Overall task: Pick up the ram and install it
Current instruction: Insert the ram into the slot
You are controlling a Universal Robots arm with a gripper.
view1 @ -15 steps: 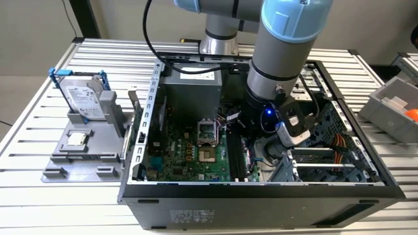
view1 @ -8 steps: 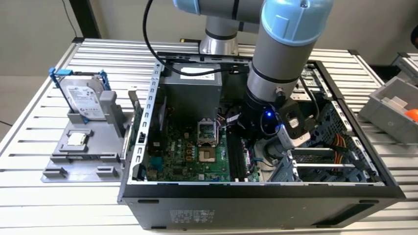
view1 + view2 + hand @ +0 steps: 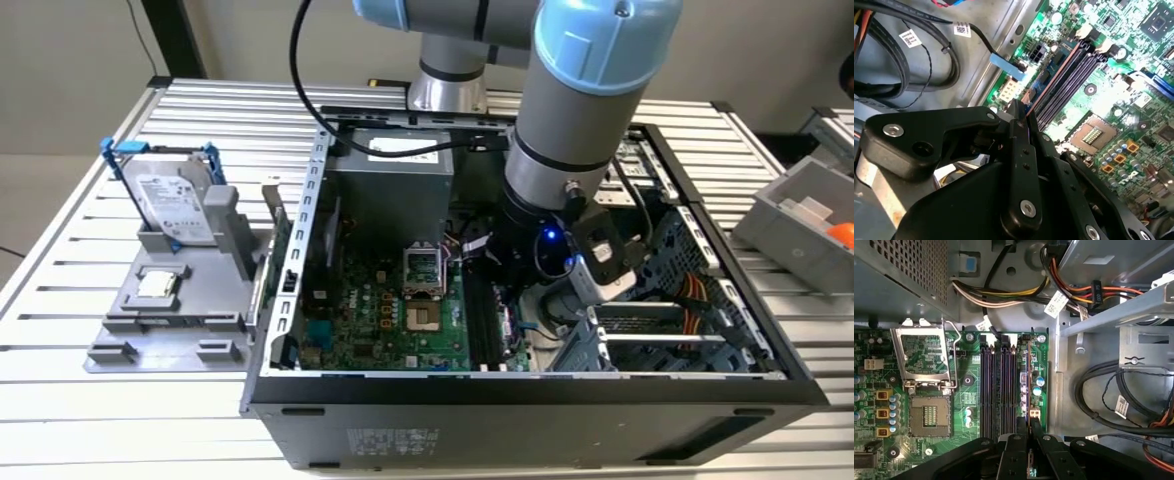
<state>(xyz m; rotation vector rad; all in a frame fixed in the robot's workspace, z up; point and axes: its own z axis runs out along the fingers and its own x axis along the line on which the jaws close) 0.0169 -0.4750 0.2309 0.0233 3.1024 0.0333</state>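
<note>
Inside the open computer case (image 3: 534,385), lower centre of the exterior view, the gripper (image 3: 1029,432) is lowered over the motherboard (image 3: 969,390). Its fingers (image 3: 1037,430) are pinched on the ram (image 3: 1027,390), which stands edge-on over the slot just beside the black memory slots (image 3: 999,385).

We see the arm (image 3: 574,120) as fat grey tube sections w/ pale blue caps at the joints, shiny metal base behind. Black cable loops down along it; small blue light glows just above the hand. The hand (image 3: 1021,112) is matte black: broad flat links, rounded lobes, silver screw heads at the pivots, narrow centre bar w/ small holes. Same black links & screws in both wrist views.
</note>
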